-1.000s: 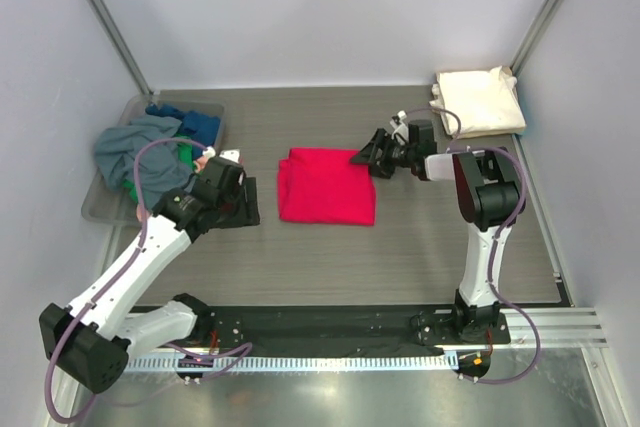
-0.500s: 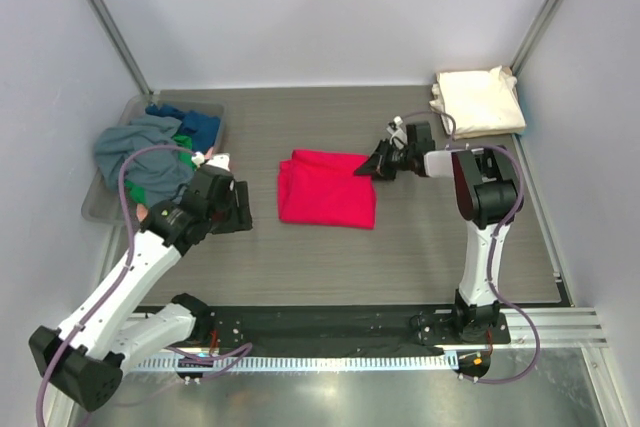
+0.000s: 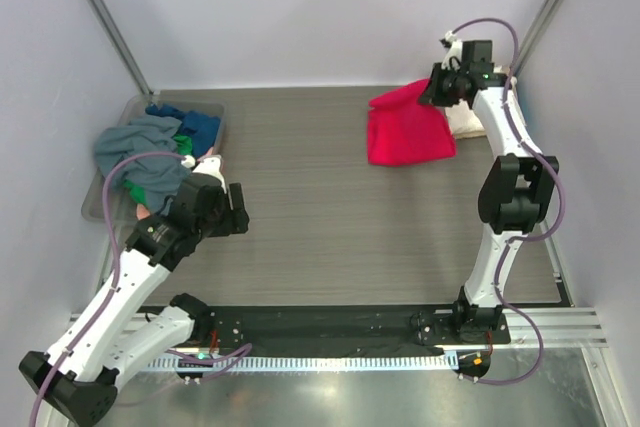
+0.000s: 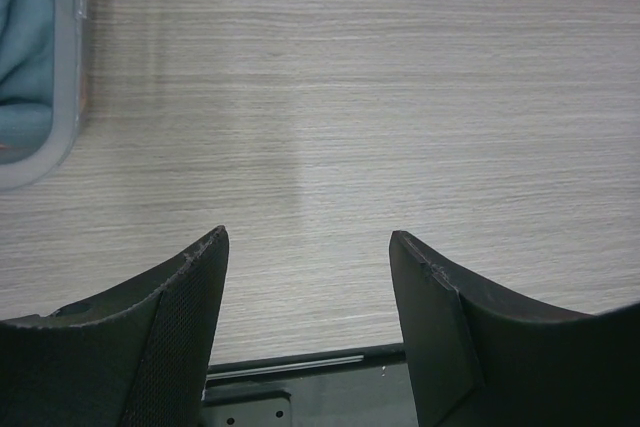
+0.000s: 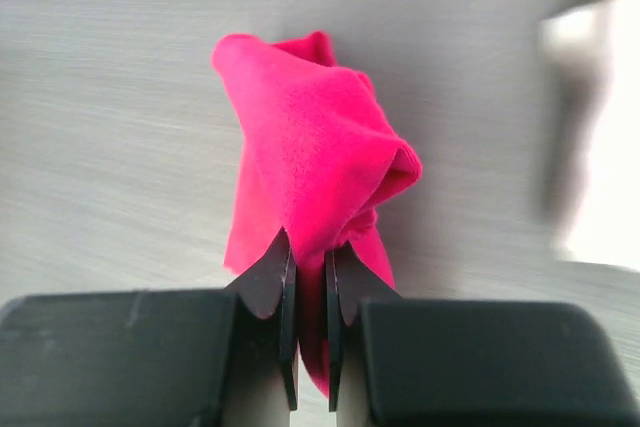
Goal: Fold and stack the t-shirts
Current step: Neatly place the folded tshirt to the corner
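Note:
The folded red t-shirt point(image 3: 408, 133) hangs bunched from my right gripper point(image 3: 441, 90) at the back right, lifted off the table. In the right wrist view the right gripper point(image 5: 310, 259) is shut on a fold of the red t-shirt point(image 5: 312, 152). Just behind it lies the cream-white folded t-shirt point(image 3: 466, 120), mostly hidden by the red cloth and the arm; it is a pale blur point(image 5: 612, 147) at the right edge. My left gripper point(image 3: 238, 211) hovers well above the table at the left, and in its wrist view the left gripper point(image 4: 307, 247) is open over bare table.
A clear plastic bin point(image 3: 98, 209) at the far left holds a grey t-shirt point(image 3: 140, 152), a blue one point(image 3: 196, 125) and a green one point(image 3: 183, 151). Its rim point(image 4: 68, 97) shows in the left wrist view. Side walls stand close on the left and right.
My right gripper shut on the red t-shirt's right edge and carried it from the table's middle up to the back right. The left arm drew back a little toward the near left.

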Controlling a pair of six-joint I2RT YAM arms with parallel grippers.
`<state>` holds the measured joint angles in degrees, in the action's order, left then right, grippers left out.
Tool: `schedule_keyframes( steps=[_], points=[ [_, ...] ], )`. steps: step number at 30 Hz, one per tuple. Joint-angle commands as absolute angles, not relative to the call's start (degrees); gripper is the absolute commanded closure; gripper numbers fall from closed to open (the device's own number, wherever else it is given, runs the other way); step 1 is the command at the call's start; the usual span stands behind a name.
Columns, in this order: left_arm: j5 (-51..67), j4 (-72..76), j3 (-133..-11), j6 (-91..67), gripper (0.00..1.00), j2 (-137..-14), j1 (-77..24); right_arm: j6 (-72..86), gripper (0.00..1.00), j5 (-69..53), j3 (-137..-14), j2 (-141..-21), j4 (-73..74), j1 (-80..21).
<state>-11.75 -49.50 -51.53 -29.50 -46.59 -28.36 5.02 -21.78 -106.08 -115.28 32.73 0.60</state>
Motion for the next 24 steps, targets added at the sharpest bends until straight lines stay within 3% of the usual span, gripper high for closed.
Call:
schedule_keyframes(
  steps=[1, 7, 24],
  points=[
    [-10.6, -47.0, -51.3, -28.7, 0.33, -46.8, -27.9, -4.9, 0.99, -13.1, -115.6, -115.6, 39.8, 2.0],
    [-10.3, -46.5, -51.0, -28.7, 0.34, -47.5, -27.9, -10.9, 0.99, -7.8, -132.2, -121.7, 44.9, 3.2],
    [-9.1, -46.5, -50.9, -28.7, 0.34, -50.8, -28.0, -15.2, 0.99, -8.1, -144.0, -126.1, 44.1, 9.0]
  ],
)
